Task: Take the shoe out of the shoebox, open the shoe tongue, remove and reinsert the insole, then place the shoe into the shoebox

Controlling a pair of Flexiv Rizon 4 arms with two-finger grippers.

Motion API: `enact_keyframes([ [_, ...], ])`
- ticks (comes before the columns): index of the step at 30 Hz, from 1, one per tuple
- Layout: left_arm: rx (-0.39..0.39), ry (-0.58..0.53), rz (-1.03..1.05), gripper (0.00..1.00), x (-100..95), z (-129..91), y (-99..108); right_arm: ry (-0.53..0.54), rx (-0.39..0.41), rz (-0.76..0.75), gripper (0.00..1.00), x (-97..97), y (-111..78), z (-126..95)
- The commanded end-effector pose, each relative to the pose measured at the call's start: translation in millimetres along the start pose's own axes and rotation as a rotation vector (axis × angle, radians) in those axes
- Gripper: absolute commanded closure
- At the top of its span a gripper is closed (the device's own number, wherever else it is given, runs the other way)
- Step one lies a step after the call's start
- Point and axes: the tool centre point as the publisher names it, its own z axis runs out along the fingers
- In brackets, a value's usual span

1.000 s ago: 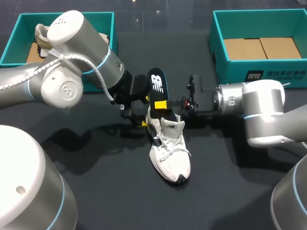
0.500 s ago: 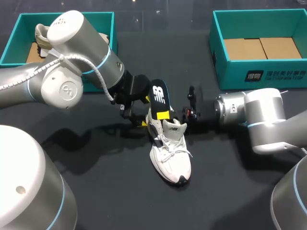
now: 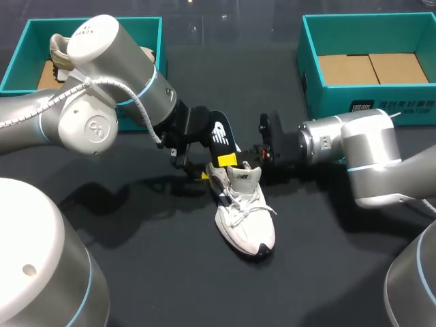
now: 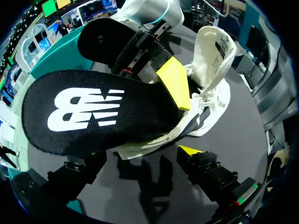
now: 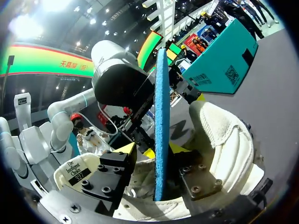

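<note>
- In the middle of the dark table point(image 3: 170, 279): white shoe point(image 3: 245, 216) on its sole, toe toward the robot, heel toward the far side, laces loose.
- Above the laces: tongue point(image 3: 243, 177) pulled up, standing at the front of the opening.
- Out of the heel end: insole point(image 3: 219, 131), black on top with a white logo, blue underneath; one end down inside the shoe, the rest slanting up and away past the heel.
- Partly open around the insole: right hand point(image 5: 156, 156), one finger by the black face, one by the blue, just above the shoe's collar.
- From the right, low across the table: right arm point(image 3: 361, 153), reaching to the shoe's opening.
- Released, just behind the heel: left hand point(image 4: 140, 158), fingers spread wide, low over the table; one yellow tip in sight close beside the sole with a dark gap between, the other hidden under the insole.
- From the left: left arm point(image 3: 102, 88), crossing in front of the left box point(image 3: 24, 54).
- In that teal box, at the far left: second shoe point(image 3: 60, 54), partly hidden by the arm.
- At the far right, well apart from the shoe: right box point(image 3: 340, 102), teal, brown card on its floor.
</note>
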Motion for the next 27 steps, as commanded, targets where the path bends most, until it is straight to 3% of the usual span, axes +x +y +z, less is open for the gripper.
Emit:
enact_keyframes([
  [1, -0.002, -0.001, 0.001, 0.00, 0.2, 1, -1, -0.012, 0.015, -0.008, 0.57, 3.9, 7.9, 2],
  [9, -0.002, -0.001, 0.001, 0.00, 0.2, 1, -1, -0.043, 0.011, -0.021, 0.65, 5.1, 14.2, 1],
  [11, -0.002, -0.001, 0.001, 0.00, 0.2, 1, -1, -0.045, 0.012, -0.027, 0.78, 5.3, 16.9, 1],
  [12, -0.002, -0.001, 0.001, 0.00, 0.2, 1, -1, -0.043, 0.012, -0.028, 1.00, 4.0, 18.2, -1],
  [16, -0.002, -0.001, 0.001, 0.00, 0.2, 1, -1, -0.027, 0.003, 0.005, 1.00, -3.3, 17.7, -5],
  [21, -0.002, -0.001, 0.001, 0.00, 0.2, 1, -1, -0.024, -0.017, 0.059, 1.00, -11.9, 1.8, -7],
  [27, -0.002, -0.001, 0.001, 0.00, 0.2, 1, -1, -0.033, -0.027, 0.092, 1.00, -7.3, -17.5, -5],
])
